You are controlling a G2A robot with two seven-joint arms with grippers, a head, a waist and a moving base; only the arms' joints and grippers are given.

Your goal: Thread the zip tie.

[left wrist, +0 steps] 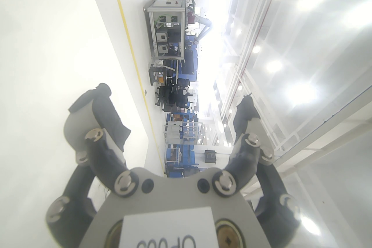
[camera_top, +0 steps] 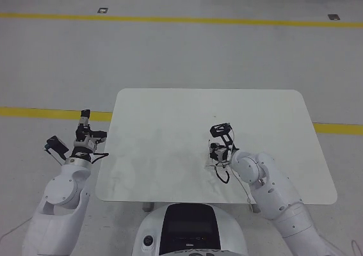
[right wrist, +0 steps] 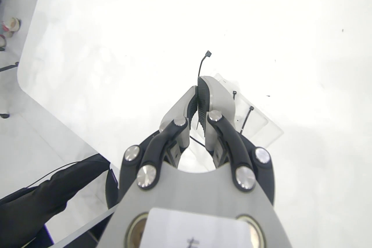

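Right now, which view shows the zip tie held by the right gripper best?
Right wrist view: the zip tie is pinched in the shut right gripper, head sticking out past the fingertips. Top view: too small to pick out at that gripper. Left wrist view looks off past the table edge.

Mid-strap gone: the right gripper (right wrist: 198, 95) swallows the zip tie (right wrist: 202, 64)!
Its middle vanishes between the pressed-together pads, with just the head and a sliver of tail poking out. The clear tray (right wrist: 261, 124) slips behind a finger, and that hides most of a spare tie (right wrist: 234, 93). From the top view, the strap is too small to pick out.
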